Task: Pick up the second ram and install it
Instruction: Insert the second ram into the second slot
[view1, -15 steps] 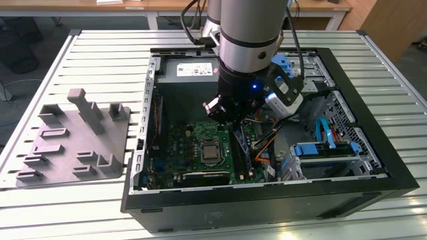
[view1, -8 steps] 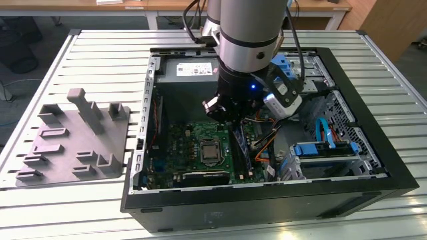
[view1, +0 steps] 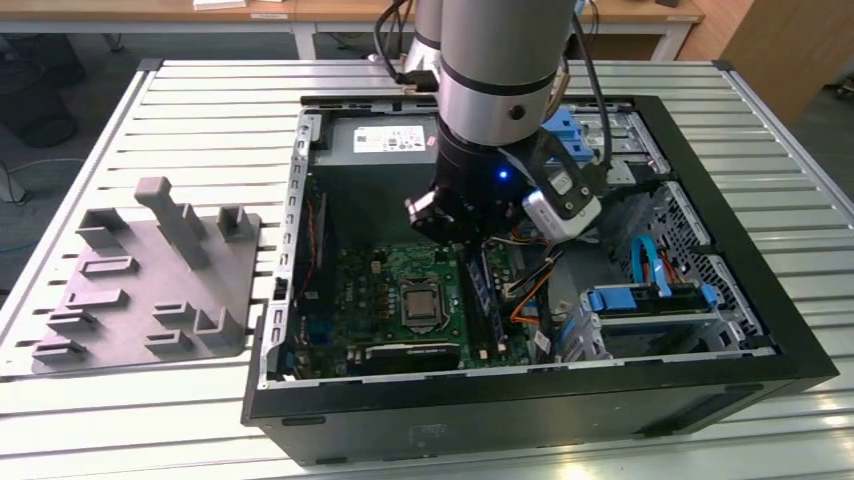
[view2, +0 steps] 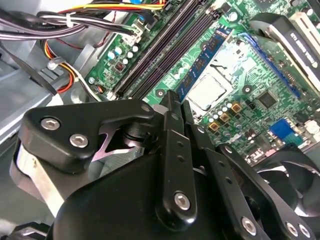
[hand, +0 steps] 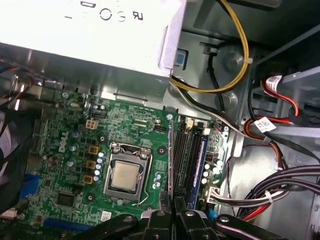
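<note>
The second ram (view2: 204, 61), judged light, stiff and fragile and best taken across its flat faces, is pinched edge-on by the jaws of the gripper (hand: 172, 204) just above the memory slots (hand: 187, 155) beside the processor socket (hand: 125, 176).

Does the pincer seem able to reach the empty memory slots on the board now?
Likely yes: the pincer, holding the memory stick, hangs close over the slots, and nothing lies across them.

bright even room light; glare on table (view1: 787, 432) slats; case (view1: 534, 412) interior shadowed; blue led (view1: 503, 176) glowing
</note>
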